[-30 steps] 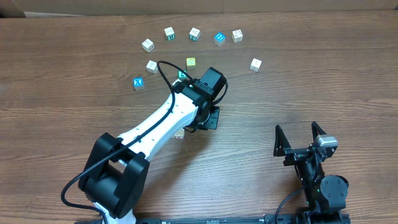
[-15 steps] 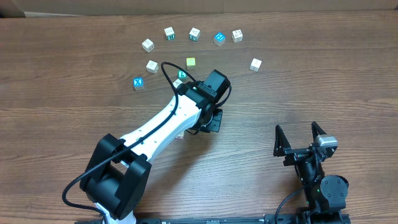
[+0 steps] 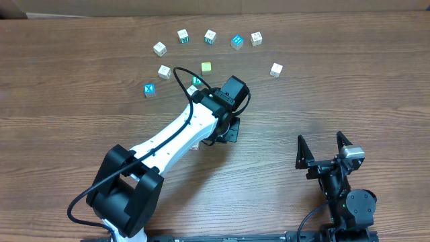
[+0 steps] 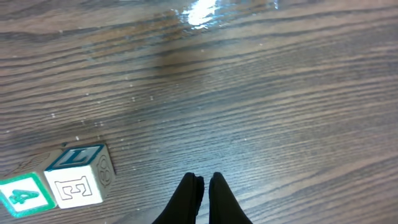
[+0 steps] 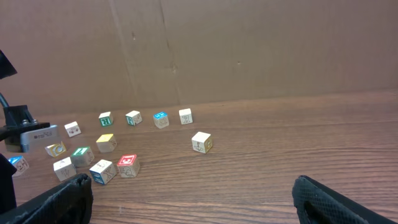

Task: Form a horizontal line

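Pincer of left arm [image 4: 203,182] pressed together, empty, near teal-edged wooden "L" cube [image 4: 78,177], which touches green "4" cube [image 4: 22,194]. Red-faced cube [image 5: 127,165] close by, row judged uneven. Right pincer [image 5: 193,185] spread, idle. Nudges best kept short, low over table [image 4: 280,93], square against cube face.

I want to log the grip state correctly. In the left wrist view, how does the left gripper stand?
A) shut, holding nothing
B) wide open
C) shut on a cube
A: the left gripper is closed tip to tip with nothing between, and the L cube lies apart from it.
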Motion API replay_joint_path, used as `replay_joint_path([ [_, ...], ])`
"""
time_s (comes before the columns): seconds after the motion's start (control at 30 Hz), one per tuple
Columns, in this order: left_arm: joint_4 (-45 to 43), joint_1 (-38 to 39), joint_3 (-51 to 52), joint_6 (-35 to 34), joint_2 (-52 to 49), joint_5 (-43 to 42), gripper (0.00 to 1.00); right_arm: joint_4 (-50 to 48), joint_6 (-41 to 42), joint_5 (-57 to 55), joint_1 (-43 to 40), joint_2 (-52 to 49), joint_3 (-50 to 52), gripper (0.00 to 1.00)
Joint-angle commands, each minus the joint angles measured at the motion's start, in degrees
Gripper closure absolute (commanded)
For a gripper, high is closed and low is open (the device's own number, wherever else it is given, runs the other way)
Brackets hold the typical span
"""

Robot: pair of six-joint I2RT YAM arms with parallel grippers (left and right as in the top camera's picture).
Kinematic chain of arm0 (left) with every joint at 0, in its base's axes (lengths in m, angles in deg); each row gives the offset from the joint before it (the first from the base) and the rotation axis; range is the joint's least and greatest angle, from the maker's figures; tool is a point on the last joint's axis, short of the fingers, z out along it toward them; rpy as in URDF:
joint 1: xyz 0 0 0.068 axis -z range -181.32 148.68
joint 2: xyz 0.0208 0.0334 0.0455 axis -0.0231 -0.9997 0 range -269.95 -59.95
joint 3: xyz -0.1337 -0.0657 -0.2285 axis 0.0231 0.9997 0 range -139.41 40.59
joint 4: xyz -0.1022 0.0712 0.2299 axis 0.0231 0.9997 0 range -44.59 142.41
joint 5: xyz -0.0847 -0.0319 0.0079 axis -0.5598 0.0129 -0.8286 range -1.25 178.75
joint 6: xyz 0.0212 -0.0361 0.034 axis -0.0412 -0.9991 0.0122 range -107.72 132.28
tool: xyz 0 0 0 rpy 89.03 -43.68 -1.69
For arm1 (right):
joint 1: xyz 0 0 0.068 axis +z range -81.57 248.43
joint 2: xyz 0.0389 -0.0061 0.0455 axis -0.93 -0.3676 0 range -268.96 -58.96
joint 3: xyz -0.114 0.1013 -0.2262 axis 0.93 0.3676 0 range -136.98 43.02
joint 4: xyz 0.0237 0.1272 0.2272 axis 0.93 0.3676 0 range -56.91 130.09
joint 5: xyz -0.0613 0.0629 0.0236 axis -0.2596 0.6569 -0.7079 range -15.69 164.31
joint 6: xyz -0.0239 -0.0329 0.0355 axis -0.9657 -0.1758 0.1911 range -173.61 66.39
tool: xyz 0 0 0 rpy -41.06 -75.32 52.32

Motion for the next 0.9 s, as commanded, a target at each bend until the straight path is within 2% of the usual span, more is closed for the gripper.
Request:
replay_joint_path([
  [0.0, 0.13, 0.17, -0.96, -2.14, -1.20, 2.40, 0.96, -0.33, -0.42, -0.07, 0.33, 0.57, 0.55, 0.00],
  [0.53, -0.81, 0.22, 2.36, -2.56, -1.40, 2.62, 0.96, -0.33, -0.42, -0.07, 0.33, 0.57, 0.55, 0.00],
  [0.87, -1.33, 0.22, 3.56, -4.37, -1.51, 7.26, 0.96, -0.33, -0.42, -0.07, 0.33, 0.57, 0.55, 0.00],
])
